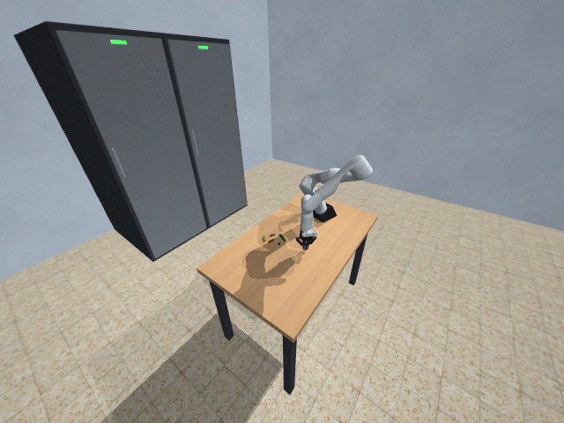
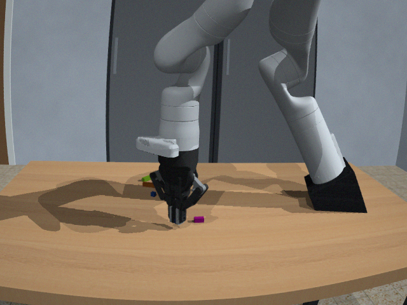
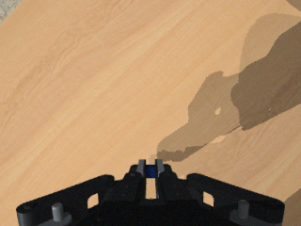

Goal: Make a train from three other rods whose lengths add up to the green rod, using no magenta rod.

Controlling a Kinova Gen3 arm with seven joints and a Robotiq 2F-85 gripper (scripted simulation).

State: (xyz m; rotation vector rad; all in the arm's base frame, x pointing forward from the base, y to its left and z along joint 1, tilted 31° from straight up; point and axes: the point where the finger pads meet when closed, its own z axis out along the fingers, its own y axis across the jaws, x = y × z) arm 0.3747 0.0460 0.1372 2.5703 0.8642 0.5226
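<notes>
My gripper [image 1: 305, 248] [image 2: 177, 222] [image 3: 150, 169] points down and is shut on a small blue rod [image 3: 150, 170]. Its fingertips are low over the table, left of the magenta rod [image 2: 198, 219] in the exterior view. A second blue rod [image 1: 278, 243] [image 2: 152, 194] lies on the table. The green rod [image 1: 282, 238] lies near it; my gripper hides it in the exterior view. The orange rod [image 1: 270, 241] [image 2: 148, 184], the lime rod [image 1: 263, 238] [image 2: 145, 178] and a grey rod [image 1: 272, 234] lie close together, apart from one another as far as shown.
The wooden table [image 1: 314, 273] [image 2: 262, 256] bears the arm's black base [image 1: 325, 212] [image 2: 338, 197] at the right in the exterior view. The arm's shadows darken part of the table top. A tall grey cabinet [image 1: 137, 137] stands beyond the table.
</notes>
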